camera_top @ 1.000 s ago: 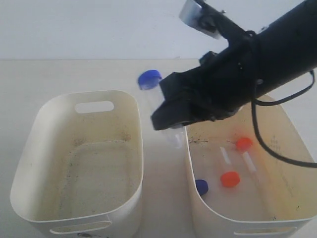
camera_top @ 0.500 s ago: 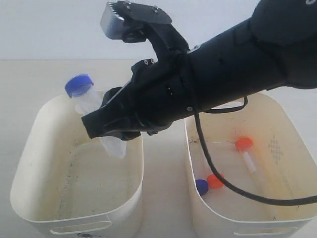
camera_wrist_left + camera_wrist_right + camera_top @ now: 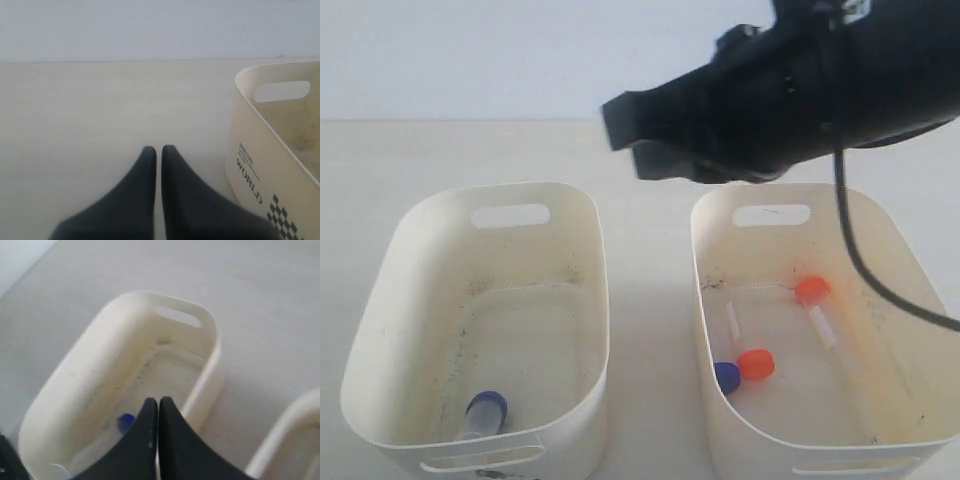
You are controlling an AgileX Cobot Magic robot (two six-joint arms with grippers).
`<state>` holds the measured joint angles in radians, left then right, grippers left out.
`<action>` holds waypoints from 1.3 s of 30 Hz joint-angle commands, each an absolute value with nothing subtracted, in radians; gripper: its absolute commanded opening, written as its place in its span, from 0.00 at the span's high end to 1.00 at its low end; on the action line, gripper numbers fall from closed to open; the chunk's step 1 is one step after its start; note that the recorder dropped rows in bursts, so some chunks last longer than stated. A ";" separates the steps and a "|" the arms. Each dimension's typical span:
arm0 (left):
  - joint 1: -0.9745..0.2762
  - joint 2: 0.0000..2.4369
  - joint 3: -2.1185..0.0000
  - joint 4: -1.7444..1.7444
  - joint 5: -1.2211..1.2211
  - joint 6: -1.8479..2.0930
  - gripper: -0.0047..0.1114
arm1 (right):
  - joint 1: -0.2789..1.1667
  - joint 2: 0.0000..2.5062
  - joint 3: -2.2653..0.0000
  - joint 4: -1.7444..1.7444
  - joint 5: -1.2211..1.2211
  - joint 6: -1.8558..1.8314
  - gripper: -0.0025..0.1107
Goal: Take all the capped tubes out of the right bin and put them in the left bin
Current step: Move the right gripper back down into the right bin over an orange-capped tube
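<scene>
A blue-capped tube (image 3: 485,410) lies at the near end of the grimy left bin (image 3: 570,192); its cap (image 3: 125,421) also shows in the right wrist view inside that bin (image 3: 150,297). The right bin (image 3: 705,215) holds two orange-capped tubes (image 3: 811,290) (image 3: 756,364) and a blue cap (image 3: 726,376) against its near left wall. High over the gap between the bins hangs my right gripper (image 3: 625,135) (image 3: 158,402), shut and empty. Over bare table outside the left bin (image 3: 260,165), my left gripper (image 3: 156,150) is shut with nothing in it.
The right arm's black body and cable (image 3: 850,250) cross above the right bin's far end. Pale table surface (image 3: 650,330) runs between the two bins and around them. A white wall (image 3: 470,50) rises behind the table.
The right gripper carried the blue-capped tube over the left bin and let it go. The tube now lies in that bin, and the arm has drawn back up and to the right.
</scene>
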<state>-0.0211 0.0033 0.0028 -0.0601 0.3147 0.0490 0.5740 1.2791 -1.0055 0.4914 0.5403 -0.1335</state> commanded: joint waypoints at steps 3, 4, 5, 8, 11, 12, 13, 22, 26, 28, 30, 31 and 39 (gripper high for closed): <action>-0.020 0.000 0.000 -0.070 0.307 0.054 0.92 | 0.473 1.256 -0.989 0.119 0.805 0.216 0.98; -0.020 0.000 0.000 -0.070 0.307 0.054 0.92 | 0.465 1.256 -0.970 0.091 0.807 0.246 0.98; -0.020 0.000 0.000 -0.070 0.307 0.054 0.92 | 0.461 1.256 -0.947 0.072 0.801 0.270 0.98; -0.020 0.000 0.000 -0.070 0.307 0.054 0.92 | 0.456 1.256 -0.869 0.061 0.753 0.314 0.98; -0.020 0.000 0.000 -0.070 0.307 0.054 0.92 | 0.456 1.256 -0.814 0.061 0.696 0.359 0.98; -0.020 0.000 0.000 -0.070 0.307 0.054 0.92 | 0.456 1.256 -0.805 0.061 0.682 0.366 0.98; -0.020 0.000 0.000 -0.070 0.307 0.054 0.92 | 0.456 1.256 -0.797 0.061 0.667 0.369 0.98; -0.020 0.000 0.000 -0.070 0.307 0.054 0.92 | 0.456 1.363 -0.788 0.028 0.581 0.434 0.98; -0.020 0.000 0.000 -0.070 0.307 0.054 0.92 | 0.456 1.440 -0.788 0.027 0.555 0.439 0.98; -0.020 0.000 0.000 -0.070 0.307 0.054 0.92 | 0.456 1.469 -0.788 0.020 0.543 0.439 0.98; -0.020 0.000 0.000 -0.070 0.307 0.054 0.92 | 0.456 1.490 -0.788 0.019 0.527 0.440 0.98; -0.020 0.000 0.000 -0.070 0.307 0.054 0.92 | 0.456 1.500 -0.788 0.019 0.522 0.440 0.98; -0.020 0.000 0.000 -0.070 0.307 0.054 0.92 | 0.456 1.549 -0.788 -0.014 0.517 0.454 0.98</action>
<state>-0.0211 0.0033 0.0028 -0.0601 0.3147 0.0490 0.4607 1.5472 -0.7941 0.0000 0.5272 0.4501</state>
